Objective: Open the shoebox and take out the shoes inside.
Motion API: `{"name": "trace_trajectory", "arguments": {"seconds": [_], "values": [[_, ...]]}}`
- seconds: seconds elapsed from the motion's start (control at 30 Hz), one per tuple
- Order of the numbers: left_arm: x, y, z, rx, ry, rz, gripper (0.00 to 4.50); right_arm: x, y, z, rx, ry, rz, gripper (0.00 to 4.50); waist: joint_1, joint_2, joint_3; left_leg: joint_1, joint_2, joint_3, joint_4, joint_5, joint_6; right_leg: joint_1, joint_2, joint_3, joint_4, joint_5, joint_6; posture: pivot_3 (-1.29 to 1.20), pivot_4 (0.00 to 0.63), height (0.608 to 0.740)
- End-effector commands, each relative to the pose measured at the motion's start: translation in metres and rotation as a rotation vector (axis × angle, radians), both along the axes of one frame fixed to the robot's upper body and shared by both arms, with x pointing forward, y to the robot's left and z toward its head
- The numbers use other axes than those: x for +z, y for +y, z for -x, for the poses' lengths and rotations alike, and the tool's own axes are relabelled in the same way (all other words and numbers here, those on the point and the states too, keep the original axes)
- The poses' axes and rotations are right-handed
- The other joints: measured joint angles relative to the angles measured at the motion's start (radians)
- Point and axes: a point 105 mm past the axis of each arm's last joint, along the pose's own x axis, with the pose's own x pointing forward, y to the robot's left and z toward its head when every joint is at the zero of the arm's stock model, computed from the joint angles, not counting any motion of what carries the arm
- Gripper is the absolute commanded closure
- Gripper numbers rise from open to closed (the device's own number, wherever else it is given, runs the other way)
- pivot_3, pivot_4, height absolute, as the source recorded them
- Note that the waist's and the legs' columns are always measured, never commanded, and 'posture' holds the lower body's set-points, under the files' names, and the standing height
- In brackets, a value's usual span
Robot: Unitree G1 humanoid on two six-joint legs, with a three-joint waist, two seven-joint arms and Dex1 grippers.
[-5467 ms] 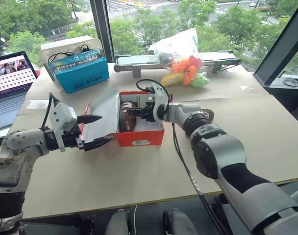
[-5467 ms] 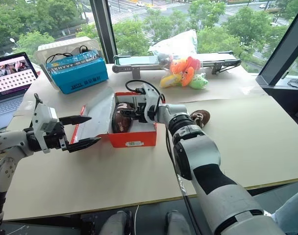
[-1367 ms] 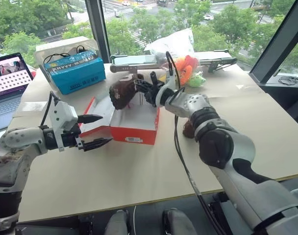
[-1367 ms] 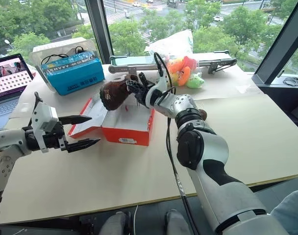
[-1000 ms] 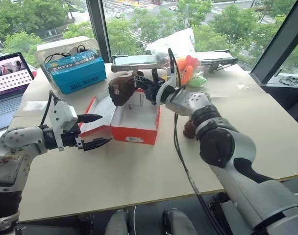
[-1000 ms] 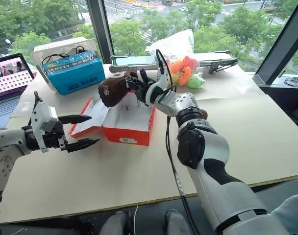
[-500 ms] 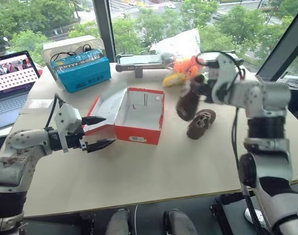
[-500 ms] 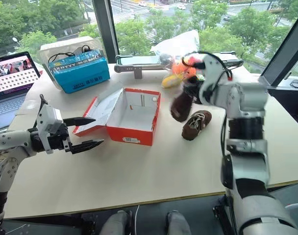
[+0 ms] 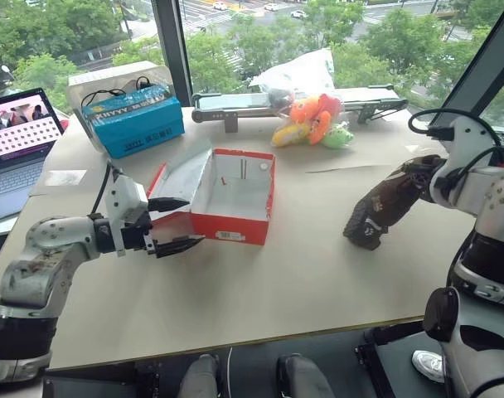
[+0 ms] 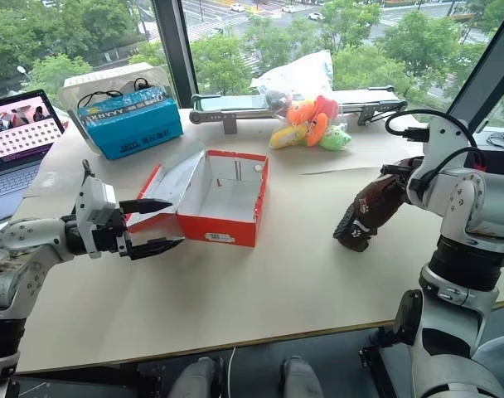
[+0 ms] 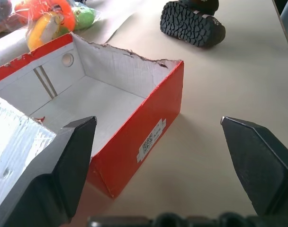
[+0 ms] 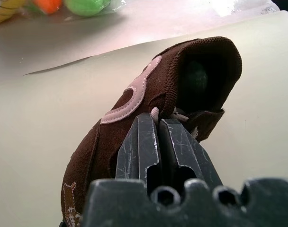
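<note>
The red shoebox stands open in the middle of the table, its white inside bare and its lid leaning out to the left. My left gripper is open at the box's near left corner, one finger beside the lid. I cannot tell if it touches. Over the table's right side, my right gripper is shut on the tongue of a dark brown shoe. The shoe hangs toe-down, its black sole turned toward the box and its toe close to the table.
Along the back stand a blue box, a grey bar-shaped device and a clear bag of orange and green plush toys. A laptop sits at the far left. The table's right edge is near the shoe.
My right arm has swung the shoe from near the box out to the right over the table. The left gripper has stayed by the lid.
</note>
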Motion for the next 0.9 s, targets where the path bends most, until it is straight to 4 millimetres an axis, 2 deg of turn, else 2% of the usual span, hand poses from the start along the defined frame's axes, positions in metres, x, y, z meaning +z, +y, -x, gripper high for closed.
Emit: {"name": "trace_trajectory", "arguments": {"seconds": [0.03, 0.17, 0.43, 0.5, 0.63, 0.77, 0.9], "values": [[0.01, -0.001, -0.001, -0.008, -0.046, -0.006, 0.0, 0.013, -0.003, 0.001, -0.004, -0.069, -0.002, 4.47, 0.0, 0.0, 0.0, 0.0, 0.0, 0.0, 0.0, 0.0, 0.0, 0.0, 0.0, 0.0, 0.0, 0.0, 0.0, 0.0, 0.15, 0.74], [0.01, 0.0, -0.001, -0.001, -0.049, -0.008, 0.0, -0.003, 0.013, -0.011, 0.05, -0.034, 0.0, 4.47, -0.001, 0.0, 0.0, 0.0, 0.0, 0.0, 0.0, 0.0, 0.0, 0.0, 0.0, 0.0, 0.0, 0.0, 0.0, 0.0, 0.15, 0.74], [0.011, 0.0, 0.0, 0.006, -0.051, -0.009, 0.0, -0.037, 0.053, -0.049, 0.155, 0.001, -0.062, 4.47, -0.008, -0.001, 0.0, 0.001, 0.0, 0.0, 0.0, 0.0, 0.0, 0.001, 0.001, 0.0, 0.0, 0.0, 0.0, 0.0, 0.15, 0.74], [0.011, 0.0, 0.001, 0.007, -0.05, -0.008, 0.0, -0.041, 0.06, -0.055, 0.172, 0.005, -0.063, 4.47, -0.012, -0.001, -0.001, 0.002, 0.0, 0.0, 0.0, 0.0, 0.0, 0.001, 0.001, 0.0, 0.0, 0.0, 0.0, 0.0, 0.15, 0.74], [0.012, 0.001, 0.0, 0.014, -0.053, -0.009, 0.0, -0.029, 0.075, -0.071, 0.212, -0.034, -0.078, 4.47, -0.017, -0.001, -0.001, 0.002, 0.0, 0.0, 0.0, 0.0, 0.0, 0.001, 0.001, 0.001, 0.0, 0.0, 0.0, 0.0, 0.15, 0.74], [0.012, 0.0, 0.0, 0.016, -0.054, -0.006, 0.0, -0.006, 0.074, -0.08, 0.217, -0.088, -0.063, 4.47, -0.019, -0.001, 0.0, 0.001, 0.0, 0.0, -0.001, 0.0, 0.0, 0.001, 0.001, 0.001, 0.0, 0.0, 0.0, 0.0, 0.15, 0.74], [0.011, 0.0, 0.001, 0.014, -0.052, -0.006, 0.0, 0.011, 0.074, -0.082, 0.222, -0.119, -0.052, 4.47, -0.014, -0.001, 0.0, 0.001, 0.0, 0.0, -0.001, 0.0, 0.0, 0.001, 0.0, 0.0, 0.0, 0.0, 0.0, 0.0, 0.15, 0.74]]}}
